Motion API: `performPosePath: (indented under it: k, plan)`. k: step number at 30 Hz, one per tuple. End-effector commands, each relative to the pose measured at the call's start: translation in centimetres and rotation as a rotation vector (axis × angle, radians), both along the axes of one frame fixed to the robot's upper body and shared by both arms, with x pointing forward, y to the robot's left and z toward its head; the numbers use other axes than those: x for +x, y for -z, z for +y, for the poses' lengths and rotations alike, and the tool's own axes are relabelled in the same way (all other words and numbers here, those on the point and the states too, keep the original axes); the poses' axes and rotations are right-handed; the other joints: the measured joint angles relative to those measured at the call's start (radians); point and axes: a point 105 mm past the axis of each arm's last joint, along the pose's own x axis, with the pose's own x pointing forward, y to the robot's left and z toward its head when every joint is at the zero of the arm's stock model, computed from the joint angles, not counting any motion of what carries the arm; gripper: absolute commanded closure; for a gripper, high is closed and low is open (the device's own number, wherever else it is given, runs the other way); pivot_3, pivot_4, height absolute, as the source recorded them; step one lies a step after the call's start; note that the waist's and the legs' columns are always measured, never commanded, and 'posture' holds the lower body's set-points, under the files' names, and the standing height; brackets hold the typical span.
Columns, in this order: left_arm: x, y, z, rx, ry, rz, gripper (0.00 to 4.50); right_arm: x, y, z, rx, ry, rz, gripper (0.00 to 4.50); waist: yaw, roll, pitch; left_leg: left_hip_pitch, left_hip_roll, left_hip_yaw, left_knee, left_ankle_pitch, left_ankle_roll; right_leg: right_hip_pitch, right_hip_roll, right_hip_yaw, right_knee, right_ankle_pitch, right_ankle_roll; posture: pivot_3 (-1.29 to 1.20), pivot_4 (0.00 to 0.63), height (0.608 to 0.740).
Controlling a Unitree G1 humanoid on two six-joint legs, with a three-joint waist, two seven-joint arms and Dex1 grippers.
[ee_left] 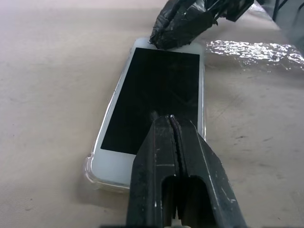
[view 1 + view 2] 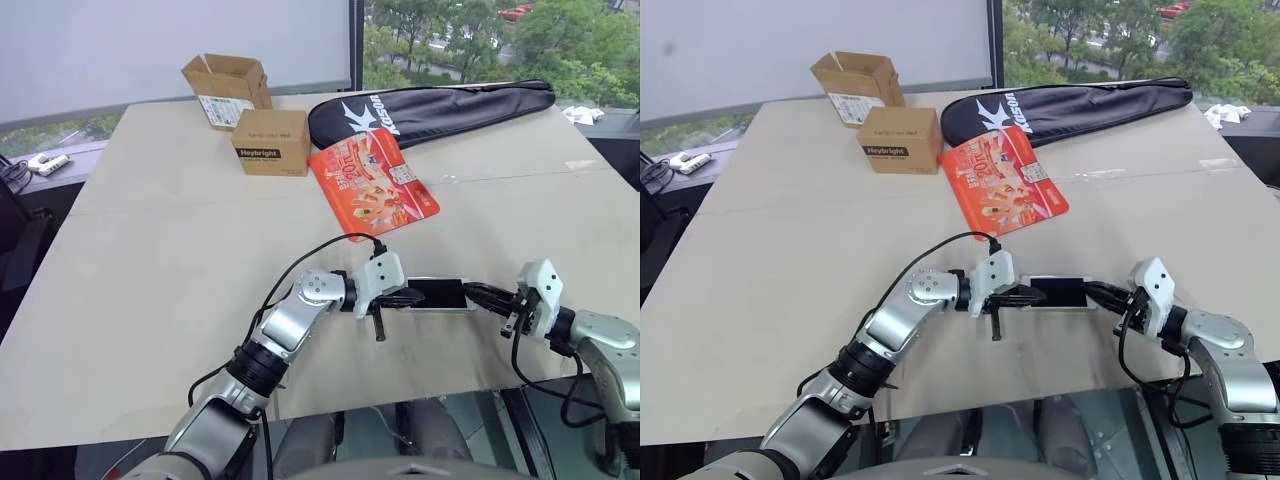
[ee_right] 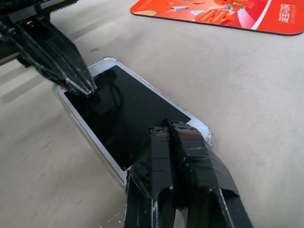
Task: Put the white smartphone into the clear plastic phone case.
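The white smartphone (image 2: pixel 437 293) lies flat and screen up near the table's front edge. It sits inside the clear plastic phone case (image 1: pixel 91 167), whose glossy rim shows around its corners (image 3: pixel 209 138). My left gripper (image 2: pixel 410 296) is shut, its tips resting on one end of the screen (image 1: pixel 164 122). My right gripper (image 2: pixel 476 293) is shut too, its taped tips pressing on the opposite end of the phone (image 3: pixel 165 127). Neither gripper holds anything.
A red-orange printed mouse pad lies just beyond the phone. Farther back are two cardboard boxes (image 2: pixel 272 142) (image 2: pixel 225 85) and a long black bag (image 2: pixel 430 108). The table's front edge (image 2: pixel 400 395) runs close below the grippers.
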Motion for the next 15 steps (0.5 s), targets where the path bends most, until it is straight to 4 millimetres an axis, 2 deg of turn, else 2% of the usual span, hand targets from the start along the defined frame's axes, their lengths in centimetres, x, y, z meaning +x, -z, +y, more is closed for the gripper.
performPosePath:
  k: [1, 5, 9, 15]
  plan:
    - [-0.2, -0.3, -0.2, -0.005, 0.011, -0.014, 4.5, -1.5, 4.9, -0.8, -0.113, 0.028, 0.207, 4.46, -0.003, -0.003, -0.004, 0.001, 0.0, 0.0, 0.0, 0.0, 0.0, 0.001, 0.0, 0.0, 0.0, 0.0, 0.0, 0.0, 0.15, 0.74]
    - [-0.2, -0.2, -0.2, -0.001, 0.006, -0.014, 4.5, -2.3, 7.2, -1.2, -0.243, 0.005, 0.288, 4.46, -0.005, -0.013, -0.014, 0.005, 0.001, -0.001, 0.0, 0.0, 0.0, 0.005, 0.0, -0.001, 0.0, 0.0, 0.0, 0.0, 0.15, 0.74]
    - [-0.3, 0.0, -0.1, 0.005, 0.008, -0.004, 4.5, -2.9, 8.4, -1.6, -0.364, -0.04, 0.343, 4.46, -0.005, -0.019, -0.021, 0.015, 0.002, -0.002, -0.001, -0.001, 0.0, 0.018, 0.0, -0.002, -0.004, -0.001, 0.001, 0.0, 0.15, 0.74]
    - [0.0, 0.1, -0.1, 0.011, 0.01, -0.003, 4.5, -3.7, 9.4, -1.7, -0.44, -0.093, 0.397, 4.46, -0.002, -0.025, -0.031, 0.015, 0.002, -0.005, -0.001, -0.001, 0.0, 0.019, -0.001, -0.004, -0.006, -0.002, 0.001, 0.0, 0.15, 0.74]
